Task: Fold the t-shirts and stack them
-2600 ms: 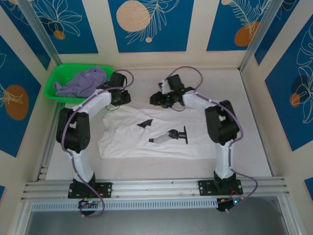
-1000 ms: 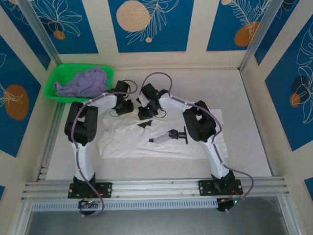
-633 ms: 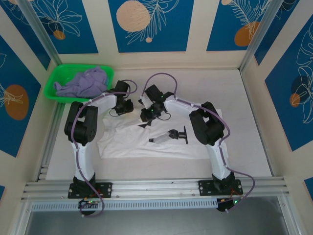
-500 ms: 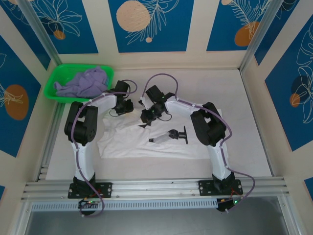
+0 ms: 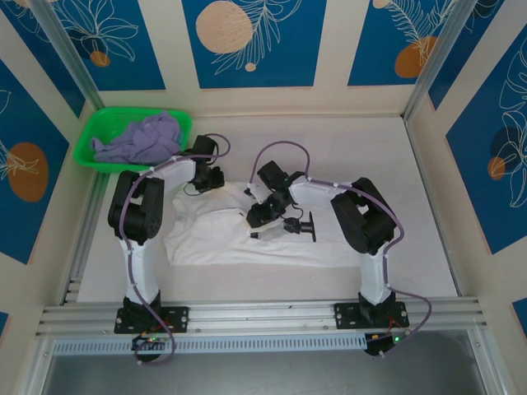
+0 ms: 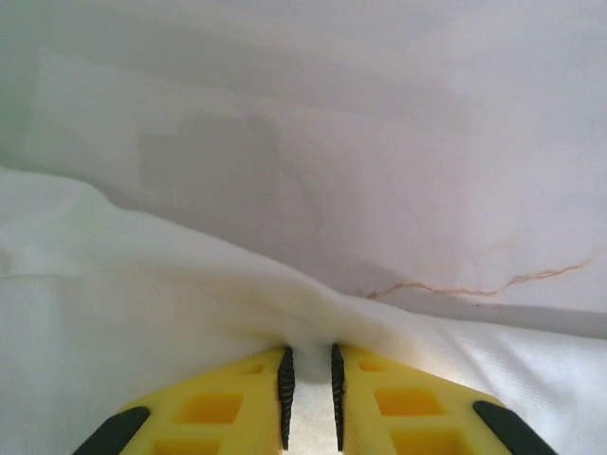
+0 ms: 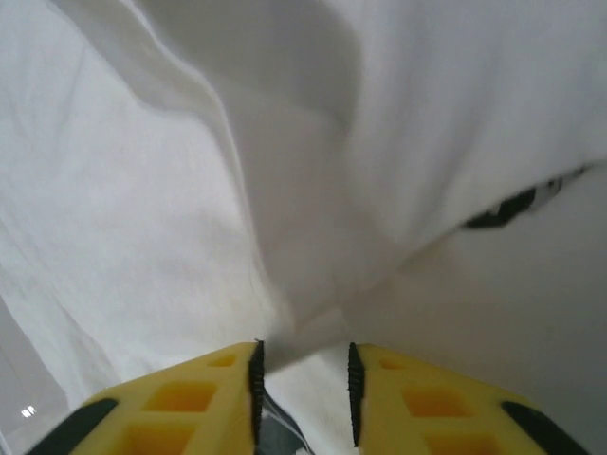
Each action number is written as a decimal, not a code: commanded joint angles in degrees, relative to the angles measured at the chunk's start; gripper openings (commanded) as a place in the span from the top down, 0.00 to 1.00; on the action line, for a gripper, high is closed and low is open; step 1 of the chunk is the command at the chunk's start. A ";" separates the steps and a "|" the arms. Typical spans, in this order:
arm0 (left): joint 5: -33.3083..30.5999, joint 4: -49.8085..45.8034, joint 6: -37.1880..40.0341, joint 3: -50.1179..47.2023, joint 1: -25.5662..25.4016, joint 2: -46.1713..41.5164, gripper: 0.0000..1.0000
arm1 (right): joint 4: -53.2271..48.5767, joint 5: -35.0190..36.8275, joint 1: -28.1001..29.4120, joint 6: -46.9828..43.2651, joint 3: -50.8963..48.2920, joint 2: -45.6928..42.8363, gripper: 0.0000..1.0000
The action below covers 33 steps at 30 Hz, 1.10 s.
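Two tees: the lavender tee [image 5: 136, 138] lies bunched in the basket [image 5: 85, 154], upper left, and the white tee [image 5: 210, 239] is spread mid-frame. The left gripper [image 6: 309, 384] is clamped on its upper edge, likely anchoring it for a fold. The right gripper [image 7: 303, 379], at centre, has jaws apart, a fold loose between them, seemingly laying it down.

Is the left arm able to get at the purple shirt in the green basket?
Probably yes: the lavender t-shirt in the green basket lies close by with nothing between. But the left fingers are pinched on the white t-shirt, so they would have to let go first.
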 commanded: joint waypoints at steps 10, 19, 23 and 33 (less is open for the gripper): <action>0.97 -2.61 1.44 -1.08 1.17 -7.57 0.70 | 9.70 -7.48 -4.27 15.32 2.46 -5.63 0.68; 1.19 0.64 -2.75 -10.15 -0.63 -12.86 0.71 | -3.73 0.83 -4.46 18.06 15.29 3.62 0.82; 0.90 1.12 -4.37 -9.36 -0.72 -8.83 0.71 | 1.08 -0.30 -14.78 24.63 6.67 -1.45 0.71; 0.00 -4.99 -5.56 8.73 -3.71 8.06 0.71 | 1.04 2.06 -30.78 34.41 -4.91 -3.53 0.67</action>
